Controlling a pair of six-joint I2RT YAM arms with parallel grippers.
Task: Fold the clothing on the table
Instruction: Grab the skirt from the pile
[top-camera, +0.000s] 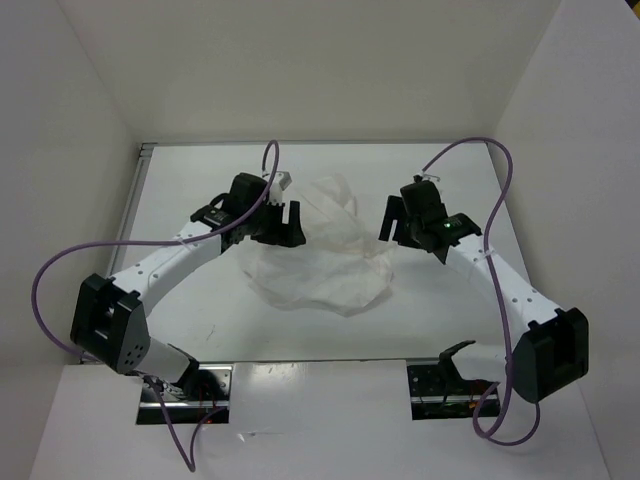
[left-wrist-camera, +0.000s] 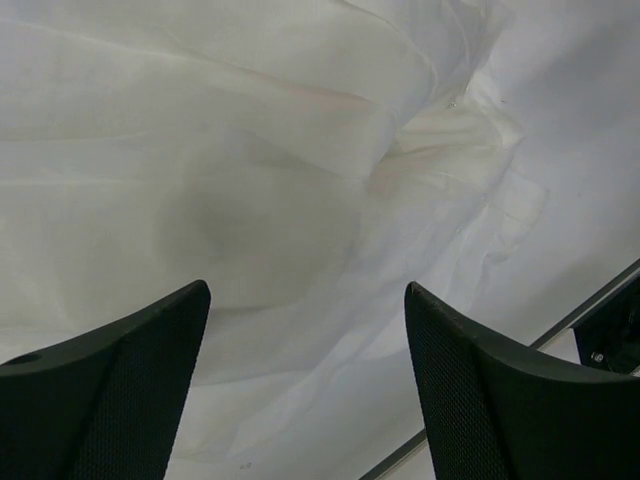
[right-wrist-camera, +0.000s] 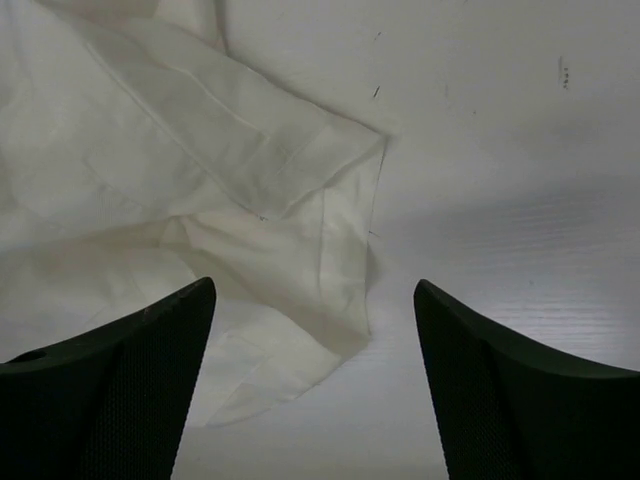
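- The clothing (top-camera: 320, 250) lies crumpled near the middle of the table (top-camera: 330, 325), between the two arms.
- The left gripper (top-camera: 290, 225) hangs over the cloth's left edge, jaws spread wide, holding nothing.
- The right gripper (top-camera: 390, 222) hangs over the cloth's right edge, jaws likewise wide apart and empty, with a hemmed corner below them.

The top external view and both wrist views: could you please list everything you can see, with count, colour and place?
clothing: one, white, crumpled at the table's middle, between the grippers
table: one, glossy white, thin metal rim, under everything
walls: matte white, left, far and right of the table
cables: two, purple, one looping beside each arm
arms: two, white with black joints, reaching in from the near edge
left gripper: black, open, over the clothing
right gripper: black, open, over the clothing's right edge
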